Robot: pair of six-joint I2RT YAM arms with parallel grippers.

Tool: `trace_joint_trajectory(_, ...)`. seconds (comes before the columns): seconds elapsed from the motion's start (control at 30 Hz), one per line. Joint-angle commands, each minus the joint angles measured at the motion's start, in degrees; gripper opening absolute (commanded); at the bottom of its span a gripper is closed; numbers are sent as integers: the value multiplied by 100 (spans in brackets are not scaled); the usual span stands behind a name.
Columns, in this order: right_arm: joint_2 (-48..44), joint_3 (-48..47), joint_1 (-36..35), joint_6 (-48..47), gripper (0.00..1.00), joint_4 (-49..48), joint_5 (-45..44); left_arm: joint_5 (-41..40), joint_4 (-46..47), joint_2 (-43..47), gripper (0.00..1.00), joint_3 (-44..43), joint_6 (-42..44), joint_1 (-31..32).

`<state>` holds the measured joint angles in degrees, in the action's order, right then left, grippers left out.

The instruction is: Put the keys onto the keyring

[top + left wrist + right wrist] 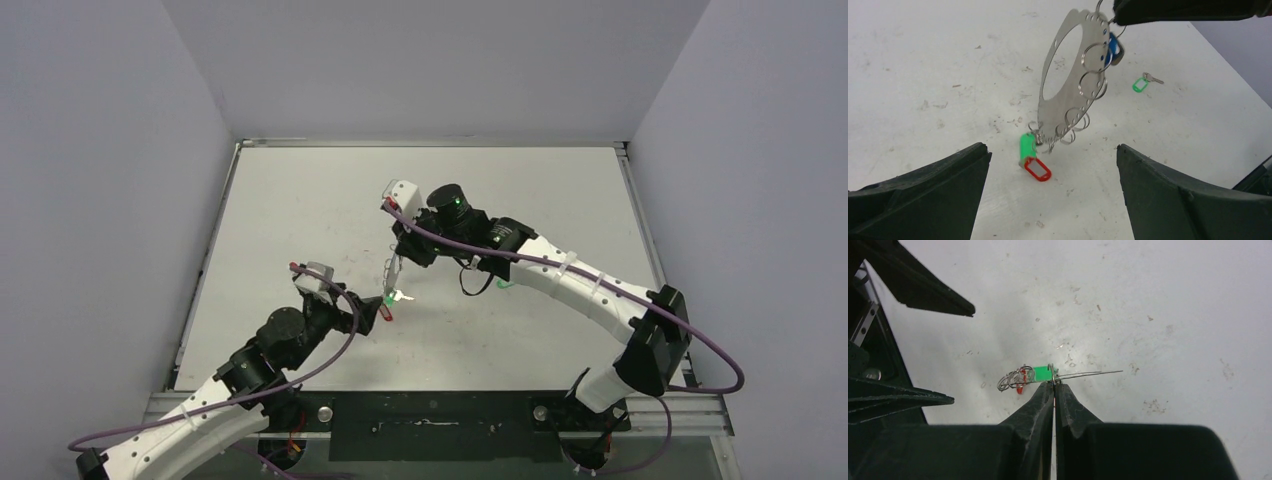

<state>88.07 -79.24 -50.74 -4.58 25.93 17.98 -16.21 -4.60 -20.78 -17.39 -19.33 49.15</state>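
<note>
The right gripper [1054,385] is pinching the keyring [1054,119] by its top rim, hanging it upright, with green-tagged and red-tagged keys [1026,147] dangling at its bottom. The left gripper [1050,150] is gaping wide and empty beside that bottom. Such a thin edge pinch is risking the keyring swinging or slipping. A loose key [1140,84] is lying beyond the keyring.

Top of keyring [1055,120] behind right pincer [1122,15]

One camera looks down on my desk [300,200] from above and behind; both wrist cameras peer closely past my jaws, sharing the keyring [1063,75].
</note>
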Motion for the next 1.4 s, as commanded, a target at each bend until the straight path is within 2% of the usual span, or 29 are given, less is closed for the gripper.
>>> trace_joint_trajectory(0.0, -350, 442, 111, 251, 0, -1291, -753, -866, -782, -181, 97, -360, -1199, 7)
trace_joint_trajectory(0.23, -705, 2341, 178, 759, 0, -2781, -1050, -764, -1114, -758, 97, -362, -1978, 7)
trace_joint_trajectory(0.4, -1072, 3583, 184, 1266, 0, -3070, -1253, -501, -1200, -1202, 97, -347, -2115, 8)
trace_joint_trajectory(0.6, -2128, 4800, 164, 1907, 0, -3212, -1168, -553, -1234, -1515, 97, -353, -2412, -8)
trace_joint_trajectory(0.63, -2311, 4972, 143, 1987, 4, -3280, -1032, -563, -1237, -1560, 97, -345, -2489, -14)
trace_joint_trajectory(0.7, -2627, 5270, 127, 2114, 20, -3394, -750, -500, -1236, -1665, 97, -344, -2607, -42)
trace_joint_trajectory(0.77, -2986, 5423, 123, 2226, 49, -3296, -751, -367, -1214, -1839, 97, -353, -2733, -78)
trace_joint_trajectory(0.83, -3273, 5472, 140, 2170, 72, -3072, -845, -182, -1145, -2042, 97, -355, -2841, -121)
trace_joint_trajectory(0.9, -3531, 5429, 152, 2095, 88, -2831, -1109, 42, -1064, -2293, 97, -366, -2972, -190)
trace_joint_trajectory(0.97, -3722, 5333, 173, 2072, 99, -2629, -1529, 324, -978, -2584, 97, -379, -3081, -282)
trace_joint_trajectory(1.07, -3818, 5165, 214, 2189, 100, -2225, -2408, 819, -818, -3054, 97, -426, -3142, -471)
trace_joint_trajectory(1.17, -3611, 4900, 343, 2324, 100, -2007, -2677, 1232, -631, -3499, 97, -444, -3321, -679)
trace_joint_trajectory(1.27, -3028, 4547, 684, 2456, 100, -1828, -2304, 1578, -482, -3881, 97, -449, -3514, -919)
trace_joint_trajectory(1.37, -2203, 4329, 1306, 2808, 100, -1960, -1225, 2029, -218, -4162, 97, -354, -3583, -1161)
